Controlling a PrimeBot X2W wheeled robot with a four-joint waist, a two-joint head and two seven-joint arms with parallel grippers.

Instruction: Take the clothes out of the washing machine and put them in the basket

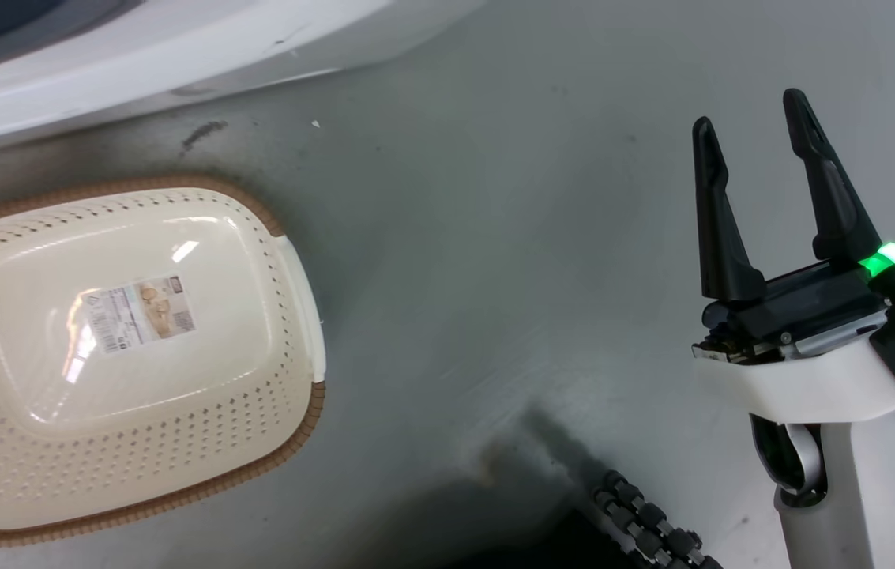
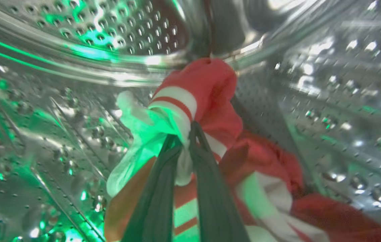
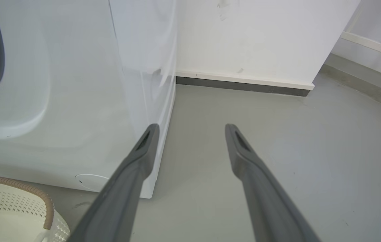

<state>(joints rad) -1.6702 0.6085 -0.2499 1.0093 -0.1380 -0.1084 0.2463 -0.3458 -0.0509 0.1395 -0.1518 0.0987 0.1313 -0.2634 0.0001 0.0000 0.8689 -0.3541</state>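
Red soft fabric clothes (image 2: 210,84) with white striped trim lie inside the perforated steel drum (image 2: 126,30) of the large white front-loading washing machine (image 3: 76,101). The left tool (image 2: 183,134) is clamped on them. Its two long dark fingers stand close together, with a fold of white cloth pinched between them. Green light falls on the cloth and on the metal. The drum wall curves near this tool on every side.

The right tool (image 1: 749,111) hangs above the smooth grey floor (image 1: 494,237), its fingers well apart and holding nothing. The small oval cream plastic basket (image 1: 257,411), with perforated sides and a brown woven-look rim, stands on the floor near the lower front edge of the machine. A paper label (image 1: 139,314) is on its bottom. A wide bare strip of floor lies between the basket and the right tool. Beyond the machine's front corner the floor runs open up to the white wall (image 3: 244,40) with its dark skirting.
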